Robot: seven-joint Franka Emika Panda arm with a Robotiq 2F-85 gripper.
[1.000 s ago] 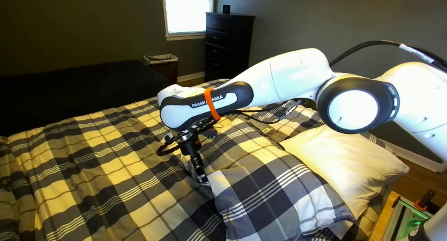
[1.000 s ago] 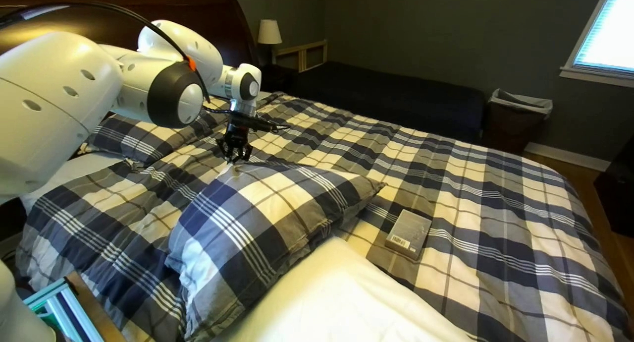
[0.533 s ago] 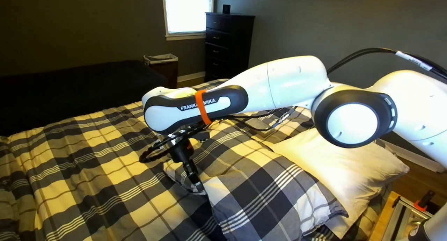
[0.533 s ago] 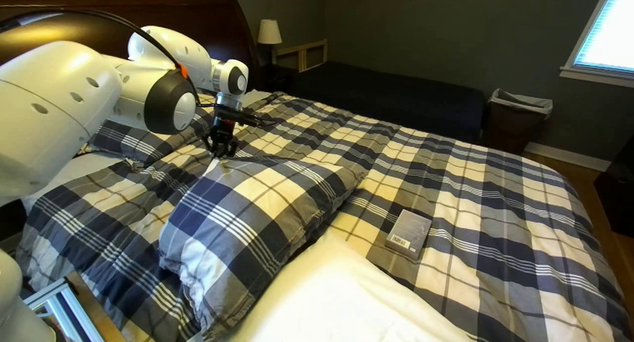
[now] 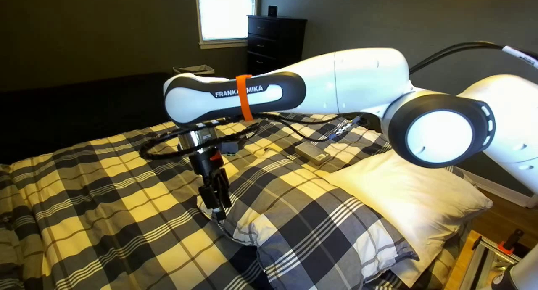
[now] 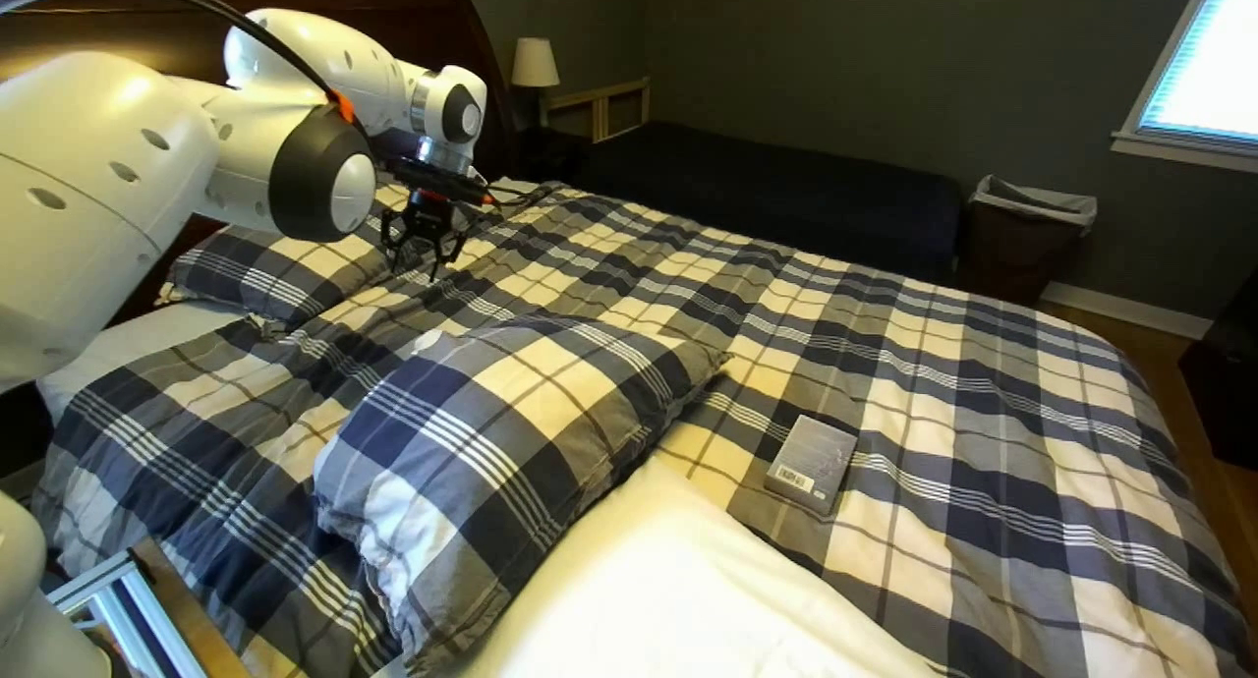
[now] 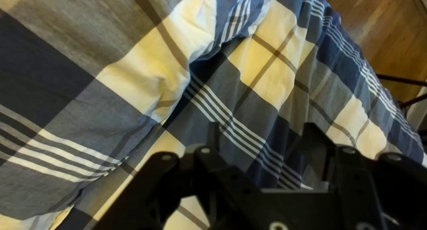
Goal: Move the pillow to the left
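Observation:
The plump navy, grey and white plaid pillow lies on the bed in both exterior views (image 5: 313,227) (image 6: 521,403). One end of it leans by the cream pillow, and its near corner is crumpled. My gripper (image 6: 417,267) hangs above the bedspread past that corner, apart from the pillow. In the wrist view the gripper (image 7: 262,128) has its fingers (image 7: 312,140) spread wide, with only bedspread showing between them. Left of them, the pillow (image 7: 83,83) fills that side of the picture.
A cream-white pillow (image 6: 668,580) touches the plaid one's side. On the plaid bedspread (image 6: 934,364) sits a small grey box (image 6: 814,462). Another plaid pillow (image 6: 280,277) is near the headboard (image 6: 462,29). Wooden floor (image 7: 390,33) shows beyond the bed's edge.
The pillow was dragged a little to the left in both exterior views, gripped by its corner. Since then my gripper has opened, let the corner go and risen; the pillow stays put.

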